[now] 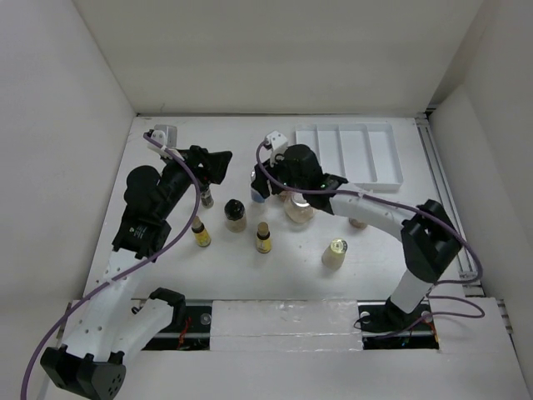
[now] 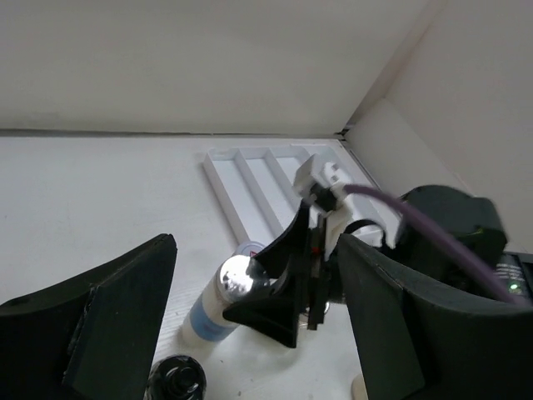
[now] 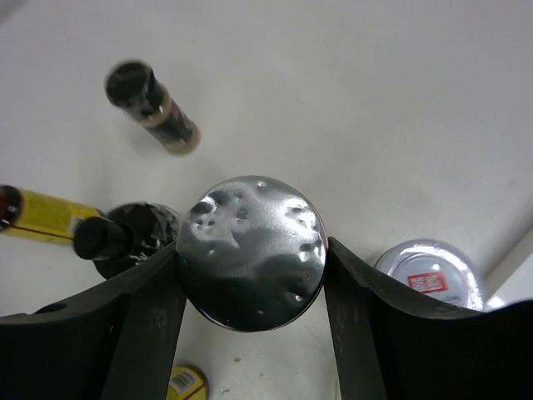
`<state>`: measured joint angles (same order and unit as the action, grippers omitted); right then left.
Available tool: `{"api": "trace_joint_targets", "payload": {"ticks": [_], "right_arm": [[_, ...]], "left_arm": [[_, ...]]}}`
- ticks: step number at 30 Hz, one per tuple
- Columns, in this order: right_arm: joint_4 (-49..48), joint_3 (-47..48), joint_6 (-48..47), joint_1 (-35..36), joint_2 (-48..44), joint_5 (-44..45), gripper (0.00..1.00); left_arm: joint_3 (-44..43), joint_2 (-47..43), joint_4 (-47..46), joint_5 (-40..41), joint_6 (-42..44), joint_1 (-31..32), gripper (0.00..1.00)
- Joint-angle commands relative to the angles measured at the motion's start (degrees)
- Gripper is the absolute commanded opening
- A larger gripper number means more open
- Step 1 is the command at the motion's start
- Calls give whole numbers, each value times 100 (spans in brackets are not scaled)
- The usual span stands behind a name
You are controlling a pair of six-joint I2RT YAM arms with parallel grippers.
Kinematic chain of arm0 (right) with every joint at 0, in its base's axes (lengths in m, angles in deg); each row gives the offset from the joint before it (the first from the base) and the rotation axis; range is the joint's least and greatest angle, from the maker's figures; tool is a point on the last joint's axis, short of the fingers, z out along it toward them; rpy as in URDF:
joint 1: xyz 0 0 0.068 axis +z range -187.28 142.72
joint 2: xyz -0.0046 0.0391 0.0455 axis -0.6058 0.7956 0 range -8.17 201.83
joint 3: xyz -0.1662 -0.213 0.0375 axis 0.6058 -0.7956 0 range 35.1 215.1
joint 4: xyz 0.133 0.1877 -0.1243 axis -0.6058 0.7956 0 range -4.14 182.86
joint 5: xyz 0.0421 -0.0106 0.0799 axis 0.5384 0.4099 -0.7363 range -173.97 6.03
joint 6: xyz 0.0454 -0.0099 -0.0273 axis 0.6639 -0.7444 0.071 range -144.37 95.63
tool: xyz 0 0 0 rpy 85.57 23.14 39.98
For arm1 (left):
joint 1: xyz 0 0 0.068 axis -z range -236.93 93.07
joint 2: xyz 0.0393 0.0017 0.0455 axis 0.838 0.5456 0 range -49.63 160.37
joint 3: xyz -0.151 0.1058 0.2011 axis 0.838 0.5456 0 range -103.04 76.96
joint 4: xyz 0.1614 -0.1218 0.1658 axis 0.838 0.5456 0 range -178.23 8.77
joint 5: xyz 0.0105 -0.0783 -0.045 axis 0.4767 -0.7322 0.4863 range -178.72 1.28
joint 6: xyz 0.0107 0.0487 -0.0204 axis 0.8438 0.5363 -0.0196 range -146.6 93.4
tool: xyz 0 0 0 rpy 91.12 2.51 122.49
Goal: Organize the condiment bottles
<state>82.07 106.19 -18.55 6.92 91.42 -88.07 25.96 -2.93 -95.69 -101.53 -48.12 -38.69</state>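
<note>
While half-spread, end effector (image 3: 250,271) (right) around silver-capped bottle (image 3: 252,237)

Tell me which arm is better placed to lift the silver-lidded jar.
Right, most likely. The right fingers press both sides of the silver-lidded jar, while the left fingers stand open, holding nothing.

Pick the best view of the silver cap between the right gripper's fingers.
Right wrist: the silver cap fills the centre, sharp, pinched at both sides by the right gripper. Left wrist shows it small and side-on, atop a blue-labelled bottle. Top external: mostly hidden under that gripper.
</note>
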Motion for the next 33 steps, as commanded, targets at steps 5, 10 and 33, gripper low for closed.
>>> {"api": "trace_joint_targets", "payload": {"ticks": [5, 10, 33], "right_arm": [[-1503, 729, 173, -895, -1110, 146, 44], [-1098, 1450, 173, -1677, -372, 198, 44], [-324, 3296, 226, -2698, 1993, 401, 43]], "left_arm": [[47, -64, -229, -28, -72, -22, 74], [47, -117, -141, 95, -125, -22, 74], [47, -319, -220, -28, -177, -22, 74]]}}
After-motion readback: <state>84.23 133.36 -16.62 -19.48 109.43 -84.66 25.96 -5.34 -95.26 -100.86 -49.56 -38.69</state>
